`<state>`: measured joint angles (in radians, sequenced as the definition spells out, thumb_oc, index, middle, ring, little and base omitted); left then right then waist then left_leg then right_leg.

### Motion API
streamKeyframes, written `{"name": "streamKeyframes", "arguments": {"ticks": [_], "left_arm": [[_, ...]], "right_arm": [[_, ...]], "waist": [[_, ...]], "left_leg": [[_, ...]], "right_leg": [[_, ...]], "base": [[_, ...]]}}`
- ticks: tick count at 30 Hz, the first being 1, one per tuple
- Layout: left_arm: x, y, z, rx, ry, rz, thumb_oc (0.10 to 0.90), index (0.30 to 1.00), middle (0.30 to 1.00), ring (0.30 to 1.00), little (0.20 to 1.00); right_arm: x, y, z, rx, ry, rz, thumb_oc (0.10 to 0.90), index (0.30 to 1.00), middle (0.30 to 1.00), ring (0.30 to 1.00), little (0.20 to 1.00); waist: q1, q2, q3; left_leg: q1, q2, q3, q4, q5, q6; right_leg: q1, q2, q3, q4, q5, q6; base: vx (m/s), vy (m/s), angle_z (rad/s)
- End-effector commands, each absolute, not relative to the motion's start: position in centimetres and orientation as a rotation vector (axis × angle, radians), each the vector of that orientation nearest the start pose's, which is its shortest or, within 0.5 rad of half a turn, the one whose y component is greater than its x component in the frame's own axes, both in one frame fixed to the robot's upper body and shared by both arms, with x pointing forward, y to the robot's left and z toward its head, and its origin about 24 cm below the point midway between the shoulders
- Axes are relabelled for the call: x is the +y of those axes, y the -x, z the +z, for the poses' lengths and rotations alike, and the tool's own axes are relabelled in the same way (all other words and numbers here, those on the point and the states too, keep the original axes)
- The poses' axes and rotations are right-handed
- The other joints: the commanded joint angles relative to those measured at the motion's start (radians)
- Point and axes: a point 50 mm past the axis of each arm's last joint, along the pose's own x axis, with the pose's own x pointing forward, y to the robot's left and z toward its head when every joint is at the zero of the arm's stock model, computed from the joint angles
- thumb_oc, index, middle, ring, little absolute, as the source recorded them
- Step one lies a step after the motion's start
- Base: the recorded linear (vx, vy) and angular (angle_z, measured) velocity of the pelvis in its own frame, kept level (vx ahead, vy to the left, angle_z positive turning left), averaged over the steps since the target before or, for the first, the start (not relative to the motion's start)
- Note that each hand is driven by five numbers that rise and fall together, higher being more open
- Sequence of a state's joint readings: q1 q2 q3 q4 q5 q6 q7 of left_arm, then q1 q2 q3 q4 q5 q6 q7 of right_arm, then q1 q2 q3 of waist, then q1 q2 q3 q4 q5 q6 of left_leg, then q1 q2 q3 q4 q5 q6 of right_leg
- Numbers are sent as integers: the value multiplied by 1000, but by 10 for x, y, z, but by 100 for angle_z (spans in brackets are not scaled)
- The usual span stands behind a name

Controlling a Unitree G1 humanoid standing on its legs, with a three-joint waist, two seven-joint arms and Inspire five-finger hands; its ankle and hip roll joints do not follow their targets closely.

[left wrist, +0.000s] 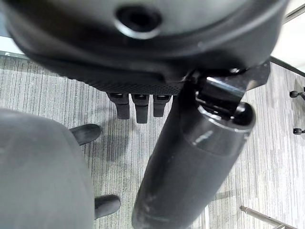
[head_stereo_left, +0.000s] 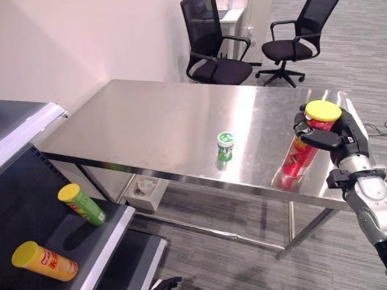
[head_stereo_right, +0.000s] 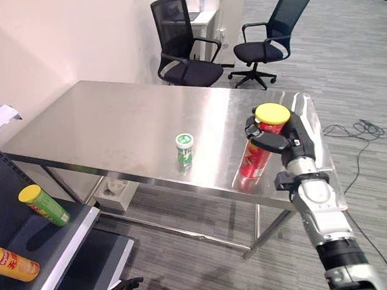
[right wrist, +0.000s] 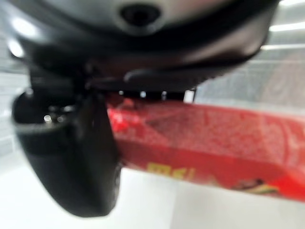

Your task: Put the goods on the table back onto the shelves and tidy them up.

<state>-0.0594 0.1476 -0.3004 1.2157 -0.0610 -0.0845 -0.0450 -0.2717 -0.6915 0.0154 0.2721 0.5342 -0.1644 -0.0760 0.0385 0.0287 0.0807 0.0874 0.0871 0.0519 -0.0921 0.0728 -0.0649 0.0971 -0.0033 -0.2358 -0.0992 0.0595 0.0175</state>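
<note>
The room is brightly and evenly lit from overhead. The steel bench (head_stereo_left: 164,120) throws back a broad pale sheen, strongest toward its far right corner, and mirrors the small green-lidded cup (head_stereo_left: 225,146) and the red can (head_stereo_left: 307,145) as soft reflections. Shadows under the bench are faint; the lower shelf (head_stereo_left: 85,229) sits in deeper shade. Close to the right hand (right wrist: 71,157), the can's red side is smeared and out of focus, with glare streaks behind.

Table (head_stereo_left: 157,121): cup (head_stereo_left: 225,146) mid-front, tube (head_stereo_left: 304,150) right of it; shelf (head_stereo_left: 86,236) left w/ cans.
</note>
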Motion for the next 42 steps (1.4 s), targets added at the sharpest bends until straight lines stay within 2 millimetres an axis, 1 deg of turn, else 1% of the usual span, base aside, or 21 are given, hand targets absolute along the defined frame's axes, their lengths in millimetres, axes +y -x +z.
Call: {"name": "streamKeyframes", "arguments": {"ticks": [1, 7, 13, 19, 20, 21, 23, 25, 26, 28, 29, 30, 32, 33, 34, 36, 37, 39, 40, 41, 42], "left_arm": [[199, -76, -170, 1232, -329, -198, 800, 900, 900, 900, 900], [199, -77, -170, 1227, -331, -192, 800, 900, 900, 900, 900], [197, -84, -169, 1198, -342, -182, 800, 900, 900, 900, 900], [201, -98, -165, 1144, -340, -144, 800, 900, 900, 900, 900], [204, -105, -162, 1118, -327, -108, 800, 900, 900, 900, 900], [207, -108, -161, 1110, -335, -97, 800, 900, 900, 900, 900], [210, -112, -159, 1091, -328, -76, 800, 900, 900, 900, 900], [215, -115, -157, 1078, -290, -17, 800, 900, 900, 900, 900], [215, -114, -157, 1079, -290, -18, 800, 900, 900, 900, 900], [217, -121, -154, 1052, -273, -9, 800, 900, 900, 900, 900], [220, -122, -153, 1047, -271, 2, 800, 900, 900, 900, 900], [221, -114, -156, 1087, -233, 42, 800, 900, 900, 900, 900], [218, -113, -158, 1101, -206, 62, 800, 900, 900, 900, 900], [211, -110, -161, 1117, -192, 65, 800, 900, 900, 900, 900], [211, -110, -161, 1117, -191, 64, 800, 900, 900, 900, 900], [209, -109, -161, 1112, -179, 68, 800, 900, 900, 900, 900], [209, -109, -161, 1113, -179, 67, 800, 900, 900, 900, 900], [207, -103, -163, 1122, -153, 86, 800, 900, 900, 900, 900], [206, -102, -163, 1125, -154, 81, 800, 900, 900, 900, 900], [203, -95, -166, 1152, -148, 74, 800, 900, 900, 900, 900], [203, -95, -166, 1152, -148, 74, 800, 900, 900, 900, 900]], "right_arm": [[-283, -313, 177, -446, 103, -176, 400, 300, 300, 300, 300], [-286, -311, 180, -460, 147, -224, 400, 300, 300, 300, 300], [-263, -298, 213, -652, 225, -218, 400, 300, 300, 300, 300], [-231, -288, 238, -831, 135, -149, 400, 300, 300, 300, 300], [-214, -287, 253, -896, 99, -92, 400, 300, 300, 300, 300], [-209, -286, 256, -911, 86, -75, 400, 300, 300, 300, 300], [-206, -279, 258, -938, 87, -73, 400, 300, 300, 300, 300], [-214, -267, 259, -963, 130, -104, 400, 300, 300, 300, 300], [-214, -267, 259, -962, 130, -104, 400, 300, 300, 300, 300], [-223, -259, 263, -983, 184, -135, 400, 300, 300, 300, 300], [-223, -253, 262, -1003, 169, -130, 400, 300, 300, 300, 300], [-224, -250, 262, -1030, 137, -139, 400, 300, 300, 300, 300], [-223, -249, 262, -1031, 136, -139, 400, 300, 300, 300, 300], [-225, -248, 260, -1022, 156, -156, 400, 300, 300, 300, 300], [-225, -248, 260, -1022, 157, -156, 400, 300, 300, 300, 300], [-226, -243, 254, -992, 170, -132, 400, 300, 300, 300, 300], [-226, -243, 253, -991, 170, -132, 400, 300, 300, 300, 300], [-224, -234, 240, -938, 183, -75, 400, 300, 300, 300, 300], [-221, -232, 237, -925, 175, -46, 400, 300, 300, 300, 300], [-208, -226, 227, -900, 151, 50, 400, 300, 300, 300, 300], [-208, -226, 227, -900, 151, 51, 400, 300, 300, 300, 300]], "waist": [[33, -78, -41], [32, -78, -42], [31, -72, -42], [48, -54, -8], [49, -31, 36], [41, -26, 50], [34, -28, 58], [33, -29, 56], [30, -30, 52], [16, -48, 42], [25, -58, 37], [46, -70, 33], [31, -71, 37], [19, -78, 57], [20, -75, 54], [12, -83, 57], [12, -84, 56], [-11, -79, 54], [-17, -76, 48], [-36, -79, 38], [-37, -78, 38]], "left_leg": [[-24, -5, -1, 5, -62, 14], [-21, -7, -1, 5, -65, 16], [-6, -20, 5, 5, -90, 34], [-18, -23, 18, 70, -116, 66], [-29, -13, 24, 106, -118, 79], [-40, -14, 12, 126, -119, 86], [-62, -21, -33, 152, -118, 85], [-136, -14, -143, 199, -98, 54], [-134, -14, -145, 198, -105, 54], [-199, 1, -240, 211, -64, 25], [-220, 14, -253, 201, -42, 8], [-268, 53, -306, 152, 46, -39], [-299, 74, -312, 122, 102, -55], [-321, 101, -192, 80, 138, -41], [-323, 105, -192, 76, 142, -41], [-320, 101, -76, 67, 134, -24], [-319, 100, -75, 67, 133, -24], [-285, 91, 66, 130, 97, -14], [-274, 96, 95, 149, 88, -11], [-213, 99, 131, 193, 23, -11], [-215, 99, 130, 193, 25, -11]], "right_leg": [[38, -50, 40, 18, -90, 56], [40, -53, 40, 18, -89, 57], [40, -66, 55, 35, -93, 65], [-60, -89, 43, 267, -132, 93], [-166, -120, 8, 481, -91, 157], [-205, -122, 29, 557, -71, 183], [-213, -122, 122, 584, -58, 192], [-165, -148, 263, 546, -66, 147], [-162, -150, 260, 545, -73, 147], [-73, -81, 414, 398, -202, 114], [-48, -67, 423, 345, -241, 93], [-11, -35, 369, 264, -277, 68], [-2, -19, 334, 238, -264, 58], [-7, -6, 290, 231, -246, 49], [-10, -2, 292, 228, -242, 49], [-9, -5, 247, 194, -226, 46], [-6, -6, 247, 190, -225, 47], [-11, -35, 178, 124, -172, 45], [-24, -40, 162, 110, -158, 43], [-32, -59, 121, 86, -134, 43], [-33, -58, 120, 85, -131, 42]], "base": [[0, 0, 0], [1, 5, 0], [-3, 57, -2], [-78, 52, -12], [-206, 41, -9], [-213, -34, -25], [-100, -251, -13], [-125, -383, 103], [-73, -268, 140], [-151, -384, 139], [-326, -679, 140], [-254, -508, 137], [-301, -412, 112], [-323, -317, 73], [-302, -275, 98], [-173, -145, 92], [-307, -120, 59], [-380, -85, 40], [-306, -36, 108], [-189, -10, 109], [-227, 8, 111]]}}
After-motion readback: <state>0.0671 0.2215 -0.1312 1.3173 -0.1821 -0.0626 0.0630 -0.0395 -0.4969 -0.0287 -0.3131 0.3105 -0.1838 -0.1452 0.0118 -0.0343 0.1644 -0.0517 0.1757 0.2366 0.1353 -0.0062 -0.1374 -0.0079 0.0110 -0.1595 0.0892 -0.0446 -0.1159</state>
